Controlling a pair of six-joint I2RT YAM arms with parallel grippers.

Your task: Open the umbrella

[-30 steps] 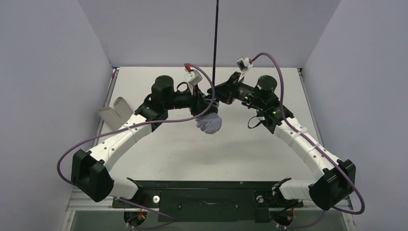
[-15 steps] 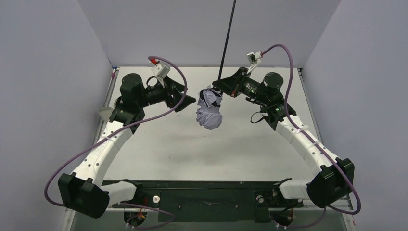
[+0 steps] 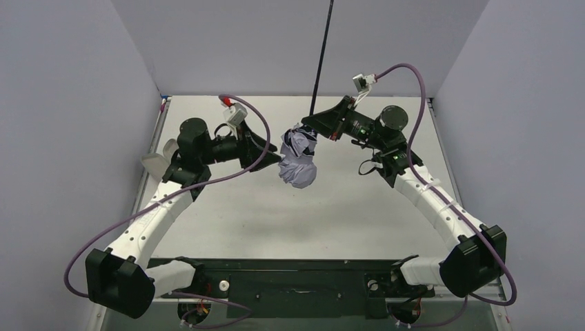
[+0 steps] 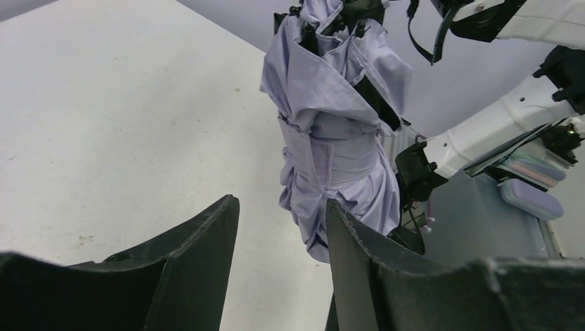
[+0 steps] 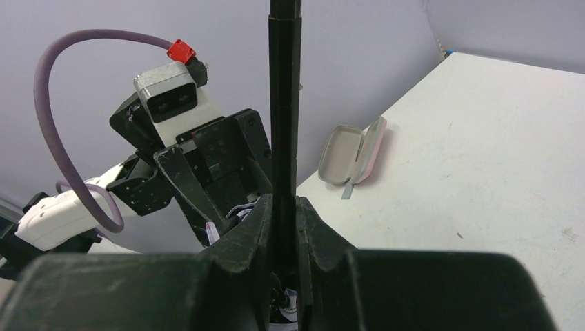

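My right gripper (image 5: 284, 203) pinches the umbrella shaft (image 5: 284, 103), my left gripper (image 4: 281, 207) hangs spread beside the bunched canopy (image 3: 298, 162) mid-frame, which is not yet unfolded.

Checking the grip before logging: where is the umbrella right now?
In the top view the umbrella hangs above the middle of the table, its black shaft clamped in the right pincer, the open left pincer just left of its folded fabric.
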